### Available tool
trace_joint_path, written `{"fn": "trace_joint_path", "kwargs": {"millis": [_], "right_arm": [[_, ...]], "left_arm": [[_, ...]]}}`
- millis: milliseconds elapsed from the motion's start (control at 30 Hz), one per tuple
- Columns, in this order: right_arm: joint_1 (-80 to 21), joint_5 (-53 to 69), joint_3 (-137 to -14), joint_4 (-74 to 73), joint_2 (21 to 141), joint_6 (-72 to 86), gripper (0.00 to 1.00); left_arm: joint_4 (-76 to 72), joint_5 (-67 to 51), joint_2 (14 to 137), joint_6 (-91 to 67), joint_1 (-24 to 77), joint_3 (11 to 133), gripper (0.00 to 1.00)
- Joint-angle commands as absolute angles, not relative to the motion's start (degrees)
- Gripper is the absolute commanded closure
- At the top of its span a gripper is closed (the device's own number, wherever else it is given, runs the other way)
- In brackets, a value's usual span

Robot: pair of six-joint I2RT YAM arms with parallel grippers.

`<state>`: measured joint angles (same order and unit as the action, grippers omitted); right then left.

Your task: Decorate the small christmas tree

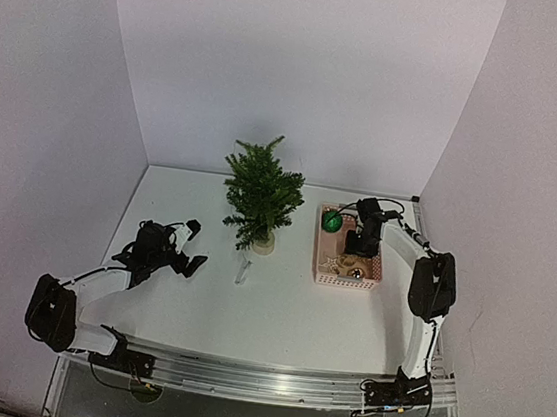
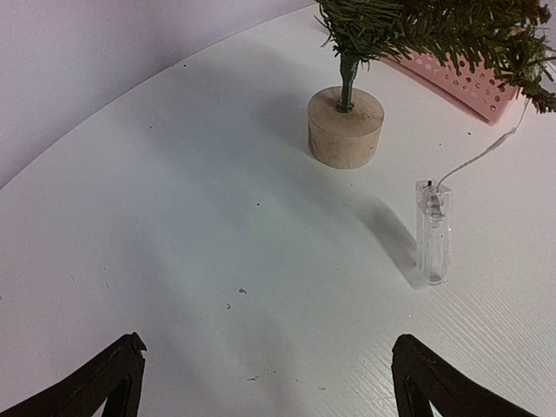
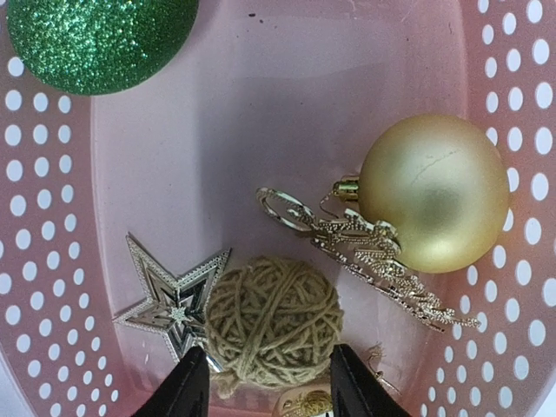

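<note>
1. From above, the small christmas tree (image 1: pixel 262 195) stands upright at the middle of the white table (image 1: pixel 277 309), just left of the pink basket (image 1: pixel 321 246). Plain pale walls close the table in on three sides. My left hand (image 1: pixel 194 244) rests low on the table, well left of the tree. My right hand (image 1: pixel 360 244) reaches down into the basket beside a green glitter ball (image 1: pixel 331 222).
2. My left wrist camera shows my left hand (image 2: pixel 267 343) released, jaws wide with nothing between them. The tree's thin trunk rises from a pale wooden base (image 2: pixel 346 127). A clear battery case (image 2: pixel 433 232) stands near it, its wire running up towards the branches. I judge the tree light and top-heavy, with soft, springy needles. To steady it I would hold the base or trunk, not the foliage. The table looks smooth, so the base may slide.
3. My right wrist camera shows my right hand (image 3: pixel 269 356) straddling a twine ball (image 3: pixel 274 317). I cannot tell whether it is clamped. Around it lie a silver star (image 3: pixel 174 300), a gold ball (image 3: pixel 434 193) and a gold glitter pendant (image 3: pixel 373 252).
</note>
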<state>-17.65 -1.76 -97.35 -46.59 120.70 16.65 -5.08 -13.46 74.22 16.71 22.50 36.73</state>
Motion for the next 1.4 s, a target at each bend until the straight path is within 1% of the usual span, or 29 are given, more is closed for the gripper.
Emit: {"fn": "trace_joint_path", "kwargs": {"millis": [0,200,333,433,500,833,1033,1167,1367], "right_arm": [[-17.3,-1.1,-100.1,-47.2,122.0,18.1,0.48],[-16.6,2.2,-102.3,-48.1,119.9,18.2,0.4],[-15.7,0.1,-105.5,-53.0,121.2,21.4,0.36],[-15.9,0.0,-105.1,-54.0,122.3,24.3,0.3],[-15.9,0.0,-104.2,-54.2,122.9,25.4,0.28],[-15.9,2.6,-103.2,-54.4,126.2,28.6,0.29],[-15.9,2.0,-102.4,-54.5,127.4,30.1,0.29],[-15.9,3.1,-103.2,-54.5,128.2,29.9,0.36],[-15.9,4.1,-104.1,-54.5,129.0,30.3,0.38]], "left_arm": [[-6.8,-14.4,73.3,17.5,22.2,38.7,0.01],[-6.4,-14.2,73.2,17.8,22.2,38.6,0.01],[-7.0,-14.6,73.3,17.8,22.1,38.3,0.01],[-7.3,-14.9,73.5,17.7,22.1,38.2,0.01],[-7.3,-15.0,73.4,17.7,22.2,38.2,0.01],[-6.9,-15.0,73.2,17.7,22.1,38.1,0.0],[-6.6,-14.9,72.9,17.7,22.1,38.1,0.0],[-6.8,-15.2,73.2,17.8,22.1,38.1,0.01],[-7.0,-15.2,73.1,18.3,22.2,38.3,0.01]]}}
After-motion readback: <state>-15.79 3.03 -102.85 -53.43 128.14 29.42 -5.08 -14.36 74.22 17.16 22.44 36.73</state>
